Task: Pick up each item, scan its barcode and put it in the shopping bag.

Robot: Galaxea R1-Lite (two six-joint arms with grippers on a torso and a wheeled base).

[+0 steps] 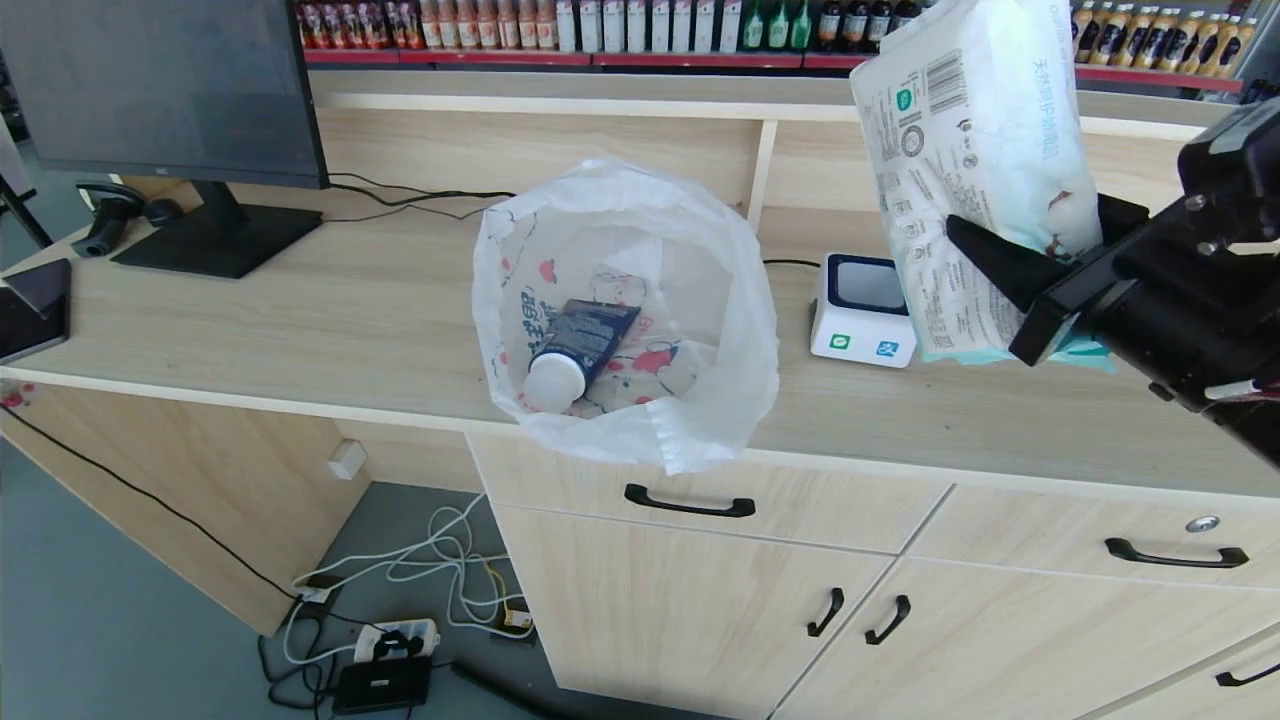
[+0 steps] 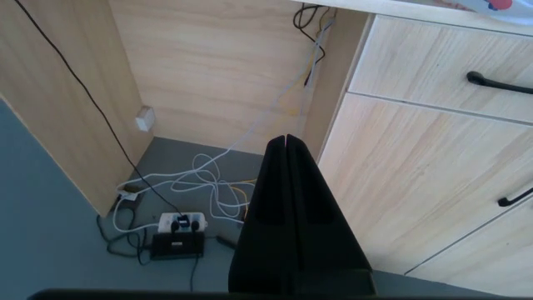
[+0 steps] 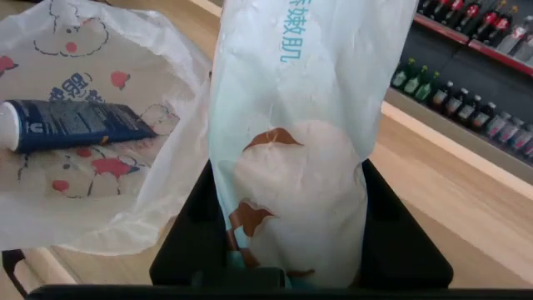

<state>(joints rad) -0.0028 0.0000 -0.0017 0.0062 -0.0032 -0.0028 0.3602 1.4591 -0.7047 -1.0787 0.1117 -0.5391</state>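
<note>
My right gripper (image 3: 291, 212) clamps the lower end of the tissue pack (image 1: 965, 170). The pack stands upright, long axis vertical, barcode near its top, raised just right of the shopping bag (image 1: 730, 300). A dark blue tube (image 1: 580, 345) lies inside that bag. My left gripper (image 2: 286, 150) is closed on nothing, about level with the bag's base.

At two o'clock from the shopping bag (image 1: 505, 290), the white pack (image 1: 965, 170) carries a barcode near its top, dense fine print below it, and blue characters down one side. Blue characters also mark the bag's wall. At three o'clock, the payment scanner (image 1: 862, 320) bears green and blue badges.
</note>
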